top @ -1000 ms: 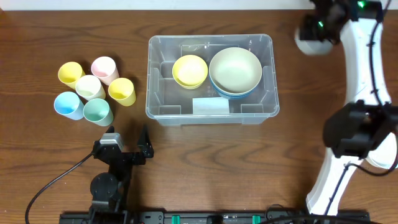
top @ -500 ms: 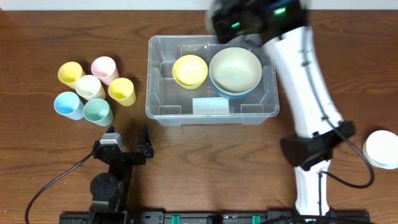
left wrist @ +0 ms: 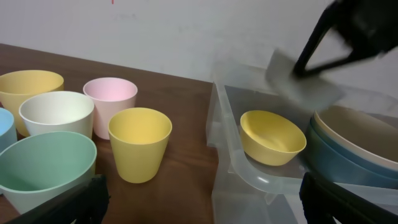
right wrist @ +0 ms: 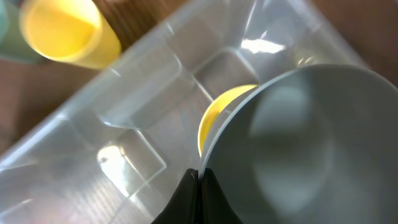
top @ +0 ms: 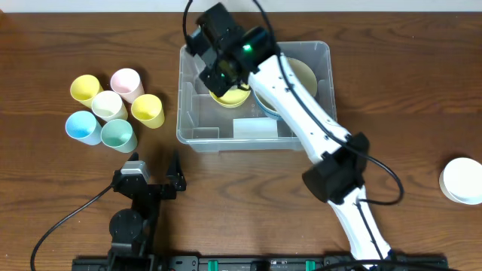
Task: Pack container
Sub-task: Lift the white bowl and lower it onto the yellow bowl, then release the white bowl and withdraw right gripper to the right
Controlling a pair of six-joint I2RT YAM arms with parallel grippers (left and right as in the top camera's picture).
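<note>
Your right arm has swung in from the far right corner of the desk (top: 60, 203) and now reaches across the container (top: 226, 143), with the right tool (right wrist: 198, 186) over its left half. That tool is clenched on the rim of a grey bowl (right wrist: 298, 143), pinching the edge between its two fingers. The grey bowl hangs tilted above a small yellow bowl (left wrist: 272, 137) that lies inside the container. The left wrist view shows the grey bowl only as a blur.

The container sits in the middle of the desk, toward the far side. In its right half a large cream bowl (left wrist: 360, 134) is nested in a blue bowl (left wrist: 348, 165).

Your left tool (top: 156, 162) rests near the front edge, released, its fingers spread wide and holding nothing.

Left of the container stand six cups (top: 113, 109), close together: two yellow, one pink, one cream, one blue, one green. A white bowl (top: 461, 181) lies at the right edge of the desk, well apart from the container.
</note>
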